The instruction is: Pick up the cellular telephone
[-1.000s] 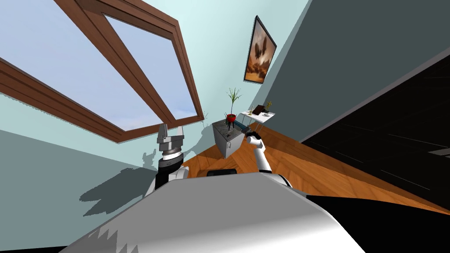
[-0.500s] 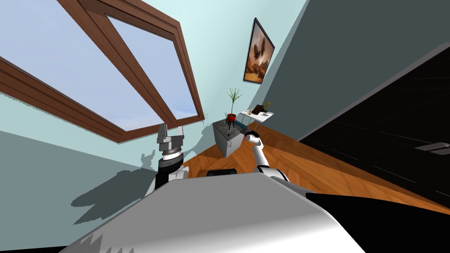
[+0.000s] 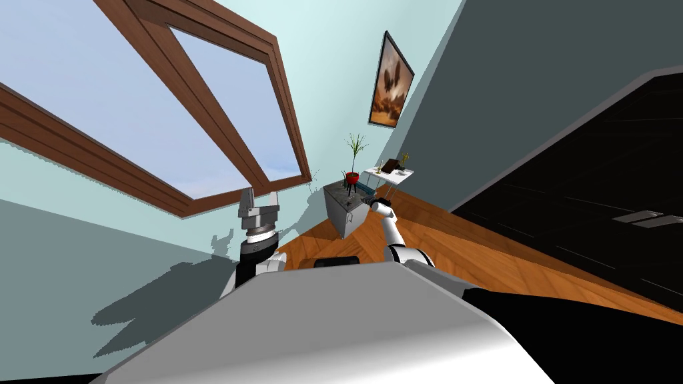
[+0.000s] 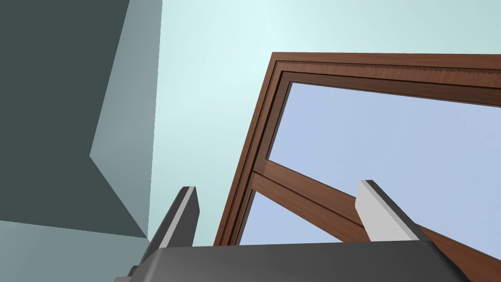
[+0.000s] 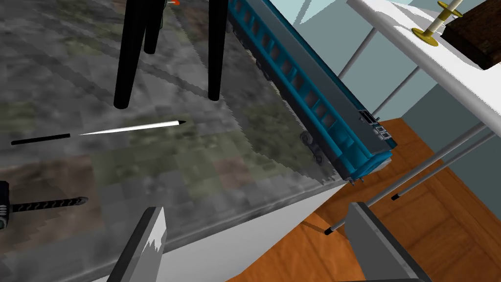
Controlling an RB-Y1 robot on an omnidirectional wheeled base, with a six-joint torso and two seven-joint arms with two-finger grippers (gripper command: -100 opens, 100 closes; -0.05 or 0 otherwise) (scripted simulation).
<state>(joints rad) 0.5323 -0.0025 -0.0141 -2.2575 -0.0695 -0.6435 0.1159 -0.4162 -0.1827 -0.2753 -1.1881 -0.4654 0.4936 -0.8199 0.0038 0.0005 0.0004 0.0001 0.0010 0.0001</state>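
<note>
**Right claw open over the cabinet's edge, telephone not made out**

The right gripper [image 5: 255, 209] hangs above the near edge of a white cabinet [image 3: 343, 217]. Its two fingers are spread wide and hold nothing. The cabinet's top [image 5: 73, 73] is a mottled grey, stone-like slab.

On the slab lies a thin white sliver with a black end [image 5: 127, 128], seen almost edge-on. A dark ridged handle [image 5: 46, 204] lies nearer the gripper. Which of the things here is the cellular telephone cannot be told.

Slim black legs [image 5: 129, 54] stand on the slab beyond the sliver, and in the head view they carry a red pot [image 3: 351, 177] with a thin green plant. A long blue model train carriage [image 5: 313, 98] lies along the slab's far side, one end at the corner.

Just beside the cabinet is a white table [image 5: 416, 44] on thin metal legs. It bears a dark brown block [image 5: 477, 39] and a small gold stem [image 5: 430, 32]. The floor [image 5: 430, 220] is orange-brown wood.

The left gripper [image 4: 277, 186] is raised beside the chest, its fingers apart and empty
</note>
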